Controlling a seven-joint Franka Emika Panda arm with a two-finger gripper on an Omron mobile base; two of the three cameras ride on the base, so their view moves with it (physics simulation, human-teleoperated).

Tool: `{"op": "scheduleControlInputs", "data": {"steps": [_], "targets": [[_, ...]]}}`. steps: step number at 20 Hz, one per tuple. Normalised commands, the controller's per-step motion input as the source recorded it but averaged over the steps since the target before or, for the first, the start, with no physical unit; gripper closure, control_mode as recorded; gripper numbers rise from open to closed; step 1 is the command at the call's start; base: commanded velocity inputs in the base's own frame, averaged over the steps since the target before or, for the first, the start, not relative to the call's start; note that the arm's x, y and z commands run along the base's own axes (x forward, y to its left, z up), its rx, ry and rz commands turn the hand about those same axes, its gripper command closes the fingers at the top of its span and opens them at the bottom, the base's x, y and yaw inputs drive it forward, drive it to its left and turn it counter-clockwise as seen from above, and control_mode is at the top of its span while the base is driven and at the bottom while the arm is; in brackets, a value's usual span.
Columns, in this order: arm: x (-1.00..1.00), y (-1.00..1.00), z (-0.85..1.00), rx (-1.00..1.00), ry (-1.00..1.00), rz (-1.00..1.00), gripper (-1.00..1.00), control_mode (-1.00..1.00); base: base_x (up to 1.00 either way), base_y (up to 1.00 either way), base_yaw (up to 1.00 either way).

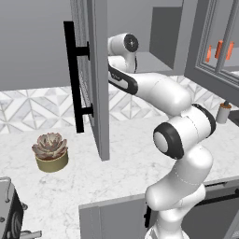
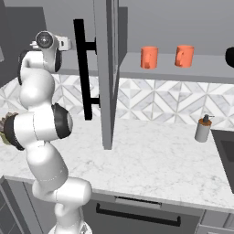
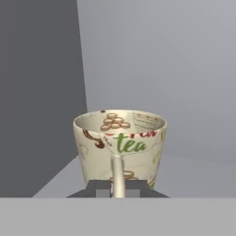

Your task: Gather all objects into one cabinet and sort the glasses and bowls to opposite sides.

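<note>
Mug: cream, printed with "tea", standing upright on a grey cabinet shelf near the back corner. Rigid, glazed, likely light, slippery and breakable. Best hold: the handle, which faces the claw. Claw: fingertips drawn together on either side of the handle's lower part, seemingly clamped on it, though the contact sits at the frame's edge. Two orange cups stand in the neighbouring cabinet, well apart from the mug.

Arm folds up from base, elbow bent, forearm reaching up and fwd, wrist level. Gripper horizontal, fingers drawn in tight on the mug handle, mug body just ahead of tips.
</note>
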Motion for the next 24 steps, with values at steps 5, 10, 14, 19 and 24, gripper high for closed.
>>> {"op": "scheduleControlInputs", "data": {"steps": [5, 10, 14, 19, 24], "targets": [[0.00, 0.00, 0.00, 0.00, 0.00, 0.00, 1.00, -1.00, 0.00, 0.00, 0.00], [-0.07, -0.07, 0.00, 0.00, 0.00, 0.00, 1.00, -1.00, 0.00, 0.00, 0.00], [-0.24, -0.21, 0.00, 0.00, 0.00, 0.00, 1.00, -1.00, 0.00, 0.00, 0.00], [-0.25, -0.24, 0.00, 0.00, 0.00, 0.00, 1.00, -1.00, 0.00, 0.00, 0.00], [-0.29, -0.17, 0.00, 0.00, 0.00, 0.00, 1.00, -1.00, 0.00, 0.00, 0.00]]}}
